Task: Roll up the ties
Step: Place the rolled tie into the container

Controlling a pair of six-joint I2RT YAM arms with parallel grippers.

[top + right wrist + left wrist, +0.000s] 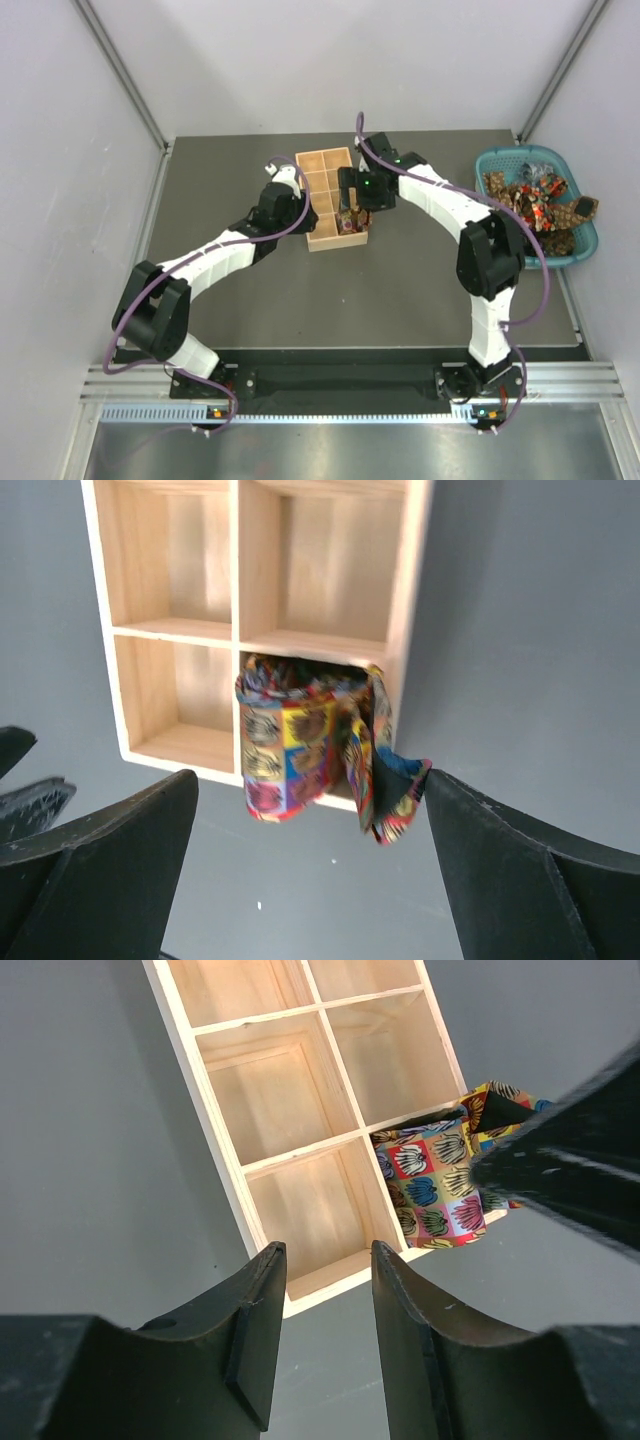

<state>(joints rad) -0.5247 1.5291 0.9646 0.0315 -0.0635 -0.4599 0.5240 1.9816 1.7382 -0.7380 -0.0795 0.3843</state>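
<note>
A rolled tie (285, 748) with bright printed squares stands in the near right compartment of the wooden tray (408, 600). Its loose end (385, 795) hangs over the tray's right rim and touches the tip of one right finger. My right gripper (310, 773) is open wide around the roll, gripping nothing. My left gripper (327, 1245) is partly open and empty, just short of the tray's near edge (330, 1280), with the tie (435, 1185) to its right. From above, both grippers (352, 205) (305, 214) meet at the tray's near end (318, 243). More ties (535, 198) are heaped in the basket.
The teal basket (588, 240) sits at the table's right edge. The tray's other compartments (275, 1095) hold nothing. Grey walls close in the table on the left, back and right. The right arm's finger (570, 1175) crosses the left wrist view.
</note>
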